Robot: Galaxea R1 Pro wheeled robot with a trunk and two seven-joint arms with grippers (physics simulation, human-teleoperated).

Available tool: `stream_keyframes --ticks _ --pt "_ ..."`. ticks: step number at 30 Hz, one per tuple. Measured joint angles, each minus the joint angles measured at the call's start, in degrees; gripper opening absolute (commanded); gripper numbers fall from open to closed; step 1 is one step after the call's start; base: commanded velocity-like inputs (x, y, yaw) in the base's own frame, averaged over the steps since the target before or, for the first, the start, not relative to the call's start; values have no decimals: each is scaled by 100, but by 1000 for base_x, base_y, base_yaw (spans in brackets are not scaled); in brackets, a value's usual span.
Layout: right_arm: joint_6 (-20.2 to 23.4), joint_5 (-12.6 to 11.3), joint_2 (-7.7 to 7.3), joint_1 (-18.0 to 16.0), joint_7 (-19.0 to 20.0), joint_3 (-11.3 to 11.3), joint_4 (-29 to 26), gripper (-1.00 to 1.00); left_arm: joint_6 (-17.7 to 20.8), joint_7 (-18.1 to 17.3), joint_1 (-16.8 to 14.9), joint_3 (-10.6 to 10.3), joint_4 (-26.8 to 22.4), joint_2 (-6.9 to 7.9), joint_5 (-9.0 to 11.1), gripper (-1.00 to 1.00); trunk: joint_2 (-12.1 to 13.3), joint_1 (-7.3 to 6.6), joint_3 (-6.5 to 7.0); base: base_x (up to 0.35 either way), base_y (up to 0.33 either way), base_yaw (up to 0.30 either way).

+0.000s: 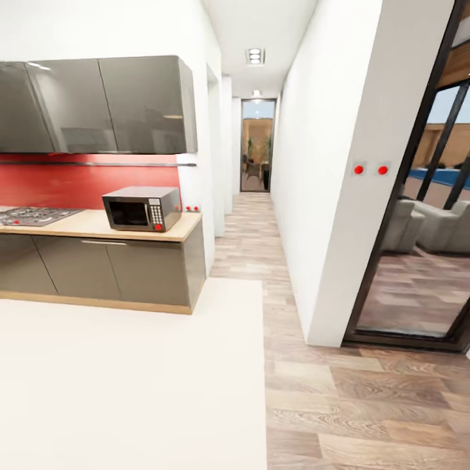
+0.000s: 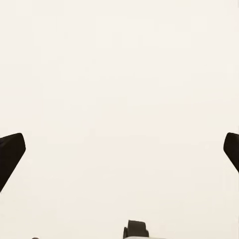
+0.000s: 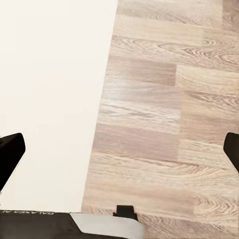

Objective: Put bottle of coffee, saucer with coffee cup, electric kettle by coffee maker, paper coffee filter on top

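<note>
Two grippers, left (image 2: 119, 149) & right (image 3: 119, 149), fingers spread wide, empty; kitchen countertop (image 1: 91, 225) holds a microwave (image 1: 140, 209); no kettle in view.

From my seat at the controls, the kitchen countertop (image 1: 91, 225) runs off at ten o'clock, with a microwave (image 1: 140, 208) on its near end, a hob (image 1: 32, 215) further left on it, and the kitchen shelf (image 1: 98, 164) and wall cabinets (image 1: 98, 104) above. A hallway (image 1: 251, 215) leads away at twelve o'clock to a far door (image 1: 257, 145). At two o'clock I see a wall (image 1: 333, 170), and a glass door (image 1: 424, 215) right of it.
</note>
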Motion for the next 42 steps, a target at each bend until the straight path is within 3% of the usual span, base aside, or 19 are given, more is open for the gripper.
stream_keyframes --ticks 42 --pt "0 0 7 0 0 2 9 100 0 0 0 0 3 0 8 100 0 0 0 338 0 278"
